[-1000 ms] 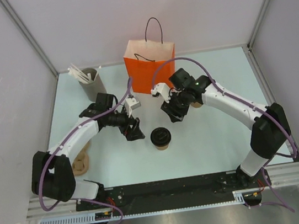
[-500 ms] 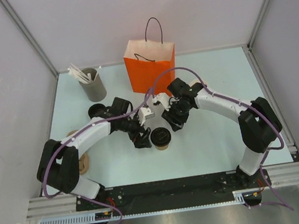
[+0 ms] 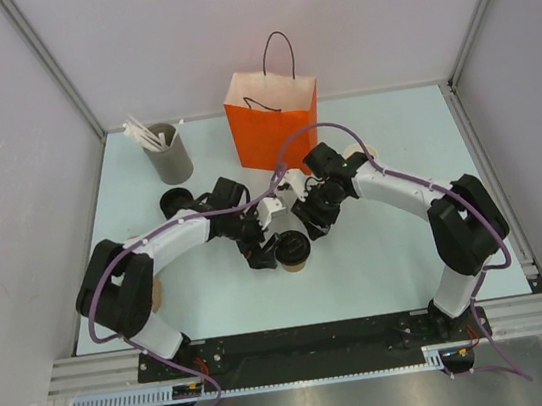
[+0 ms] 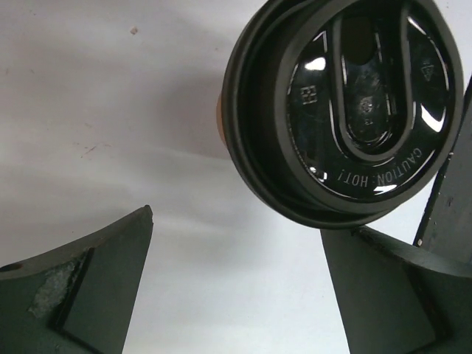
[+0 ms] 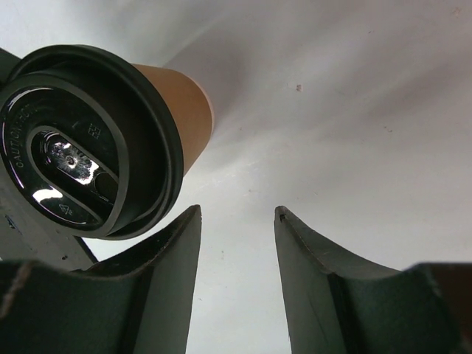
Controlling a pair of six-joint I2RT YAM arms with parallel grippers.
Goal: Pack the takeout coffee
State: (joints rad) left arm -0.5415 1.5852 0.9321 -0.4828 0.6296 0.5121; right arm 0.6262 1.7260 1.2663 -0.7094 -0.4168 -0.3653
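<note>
I've got the left gripper gaping wide beside the takeout coffee, upright on the table before the orange paper bag, to straddle it, I judge (right gripper, half-parted, grips nothing).

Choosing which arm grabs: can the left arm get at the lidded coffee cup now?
Probably yes: the left tool stands wide open, the coffee cup just ahead of it, nothing between. The right tool sits close on the cup's other side.
</note>
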